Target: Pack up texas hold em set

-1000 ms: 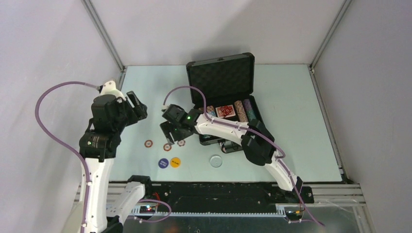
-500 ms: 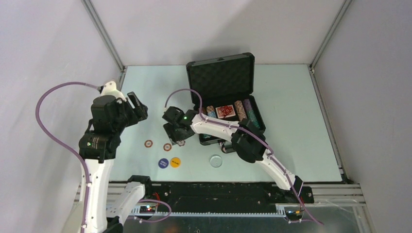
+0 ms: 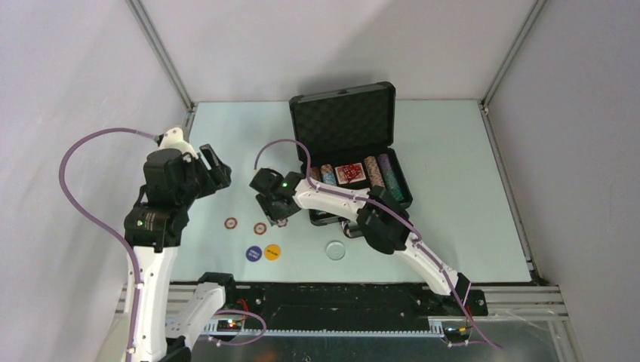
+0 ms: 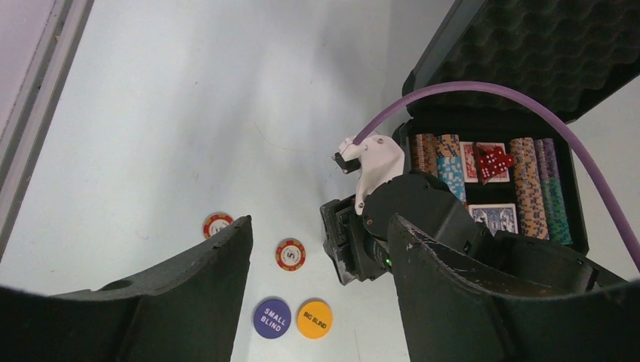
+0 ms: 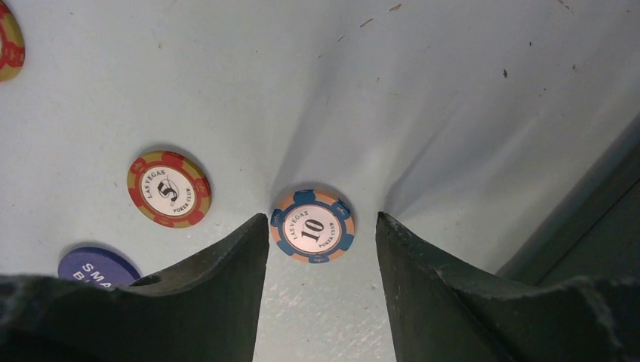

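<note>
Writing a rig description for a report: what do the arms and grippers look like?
The left arm and right arm have white links, black joints, small green lights. The left gripper and right gripper are black, two-fingered. A purple cable loops off each arm.

Pale blue-green table [image 3: 453,188], lightly scuffed. An open black case [image 3: 343,124] is set toward its far edge. To the case's left, lying flat, are noted a red chip [image 3: 231,223], a second red chip [image 3: 260,228], and a blue 10 chip [image 5: 312,225]. Nearer are a purple button [image 3: 253,253] just beside an orange button [image 3: 272,252], and a clear disc [image 3: 335,250].
</note>
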Robot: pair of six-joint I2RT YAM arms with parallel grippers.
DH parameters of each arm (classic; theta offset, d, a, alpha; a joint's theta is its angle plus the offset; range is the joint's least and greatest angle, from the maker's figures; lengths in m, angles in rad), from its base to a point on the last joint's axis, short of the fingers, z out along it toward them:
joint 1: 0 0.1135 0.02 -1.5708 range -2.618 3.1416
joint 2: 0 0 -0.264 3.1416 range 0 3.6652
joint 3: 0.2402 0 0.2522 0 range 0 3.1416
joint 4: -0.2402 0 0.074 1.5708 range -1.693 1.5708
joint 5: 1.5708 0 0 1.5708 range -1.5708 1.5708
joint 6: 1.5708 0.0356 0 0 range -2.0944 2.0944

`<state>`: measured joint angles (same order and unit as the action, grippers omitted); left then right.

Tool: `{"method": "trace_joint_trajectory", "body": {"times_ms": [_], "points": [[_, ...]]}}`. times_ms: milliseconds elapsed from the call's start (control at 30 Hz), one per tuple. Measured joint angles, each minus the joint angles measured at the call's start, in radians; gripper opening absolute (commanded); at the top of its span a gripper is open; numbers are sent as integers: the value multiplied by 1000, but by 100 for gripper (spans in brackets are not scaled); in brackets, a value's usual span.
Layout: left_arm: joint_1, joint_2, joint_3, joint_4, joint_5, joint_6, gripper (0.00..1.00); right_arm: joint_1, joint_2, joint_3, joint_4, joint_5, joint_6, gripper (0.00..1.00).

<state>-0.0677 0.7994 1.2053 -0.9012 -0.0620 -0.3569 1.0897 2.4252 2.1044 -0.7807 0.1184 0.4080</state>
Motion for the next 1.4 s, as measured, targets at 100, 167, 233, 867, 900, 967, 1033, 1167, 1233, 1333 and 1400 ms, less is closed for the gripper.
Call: {"method": "trace_joint_trajectory", "body": {"times_ms": [100,167,233,867,900,967,1033,1167,1233,1333,1400], "points": [[0,-1,0,0,10,0,72,3,0,0,-10,9,-6,58],[0,-1,0,0,14,0,72,7,0,0,-15,16,-14,58],[0,-1,0,0,15,0,72,11,0,0,-19,21,-19,59],[0,-1,0,0,22,0,72,34,3,6,-48,34,-45,53],[0,-1,0,0,23,0,72,34,4,7,-51,35,-47,53],[0,-1,0,0,23,0,72,36,5,10,-58,39,-48,54],[0,-1,0,0,24,0,72,39,6,11,-66,43,-50,54],[0,-1,0,0,25,1,72,42,12,21,-77,48,-51,54],[0,-1,0,0,25,1,72,43,16,30,-84,50,-51,54],[0,-1,0,0,25,1,72,44,20,37,-86,52,-54,54],[0,-1,0,0,25,1,72,45,21,39,-86,54,-54,54]]}}
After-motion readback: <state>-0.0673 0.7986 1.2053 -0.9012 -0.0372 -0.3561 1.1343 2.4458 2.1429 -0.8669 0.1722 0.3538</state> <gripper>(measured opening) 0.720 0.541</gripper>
